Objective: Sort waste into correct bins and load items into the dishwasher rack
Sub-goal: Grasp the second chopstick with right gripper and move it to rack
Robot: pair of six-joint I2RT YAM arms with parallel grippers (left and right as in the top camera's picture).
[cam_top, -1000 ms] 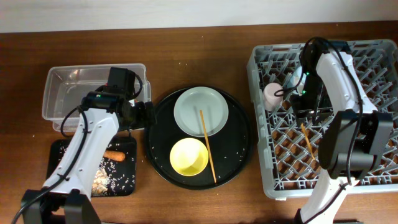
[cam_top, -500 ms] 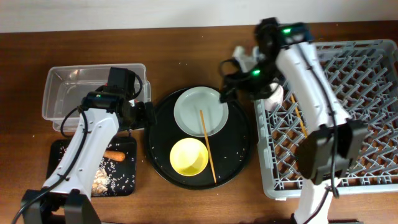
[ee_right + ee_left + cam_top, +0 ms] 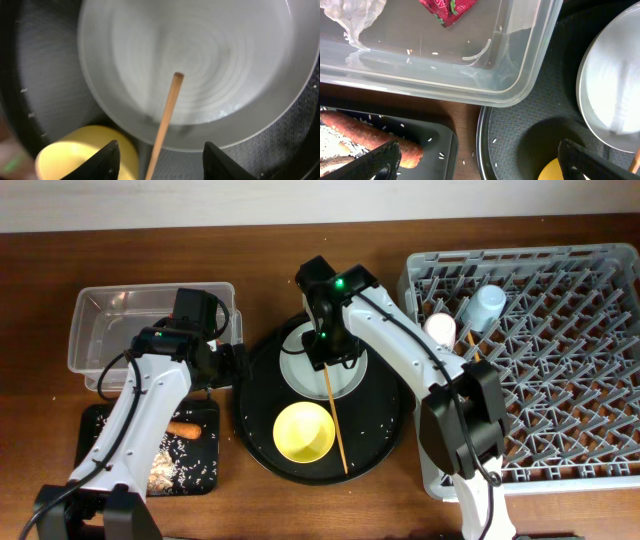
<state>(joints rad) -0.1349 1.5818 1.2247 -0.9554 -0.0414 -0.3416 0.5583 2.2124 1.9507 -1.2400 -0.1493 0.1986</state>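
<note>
My right gripper (image 3: 330,356) (image 3: 161,155) hovers open over the pale plate (image 3: 296,366) (image 3: 200,50) on the round black tray. One chopstick (image 3: 335,420) (image 3: 167,107) lies between its fingers, ungripped, beside the yellow bowl (image 3: 304,431) (image 3: 65,155). The grey rack (image 3: 570,410) holds the pink cup (image 3: 440,330), the blue cup (image 3: 487,305) and another chopstick (image 3: 467,348). My left gripper (image 3: 228,365) (image 3: 480,165) is open and empty, between the black waste tray (image 3: 95,425) and the round tray. The carrot stick (image 3: 185,430) (image 3: 370,140) and scraps (image 3: 165,470) lie in that tray. The clear tub (image 3: 110,330) holds the red wrapper (image 3: 447,9) and the tissue (image 3: 355,12).
The large round black tray (image 3: 260,430) sits mid-table, sprinkled with rice grains. My right arm stretches from the rack's front edge across its left wall. The clear tub's corner (image 3: 520,85) sits close to the round tray's rim.
My right arm has swung left from the rack to above the plate, leaving the blue cup standing in the rack. The left arm has not moved.
</note>
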